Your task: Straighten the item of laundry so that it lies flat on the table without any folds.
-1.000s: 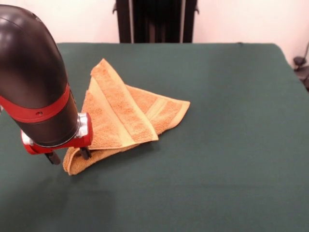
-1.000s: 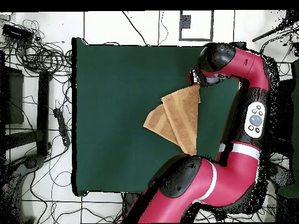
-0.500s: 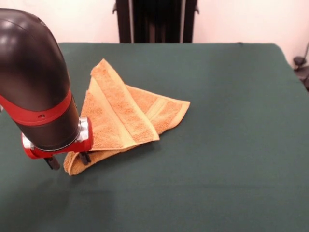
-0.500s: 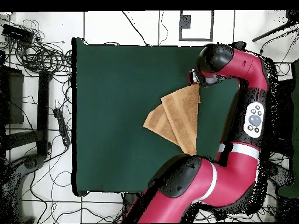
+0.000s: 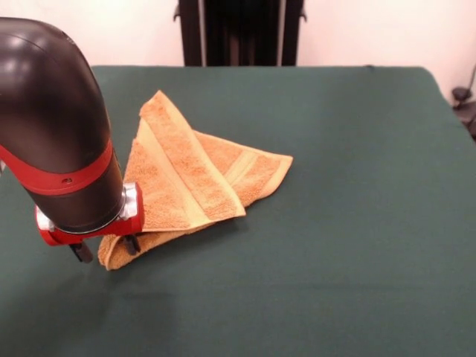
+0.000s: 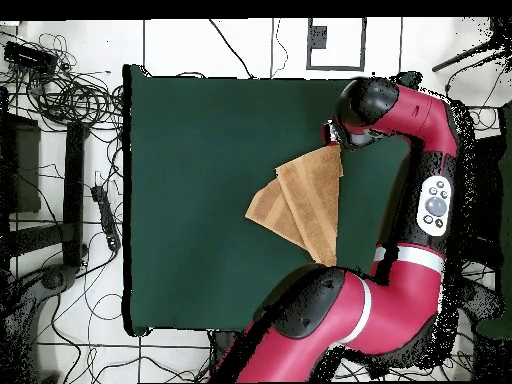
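The orange-tan item of laundry [image 5: 186,182] lies folded over itself in a rough triangle on the green table [image 5: 357,223], left of centre. A ribbed band runs along its top layer. My gripper [image 5: 106,249] stands open at the towel's near left corner, one dark finger on each side of that corner, tips close to the cloth surface. From overhead the folded towel [image 6: 305,200] sits toward the right part of the table [image 6: 200,180], and the gripper [image 6: 333,140] is at its upper right tip, mostly hidden under the arm's wrist.
The arm's black and red wrist [image 5: 56,126] fills the left of the front view and hides part of the towel's left edge. Cables and stands [image 6: 60,110] lie on the floor past the table's left edge in the overhead view.
The gripper has sunk a little lower over the towel's near corner. The towel has not moved.
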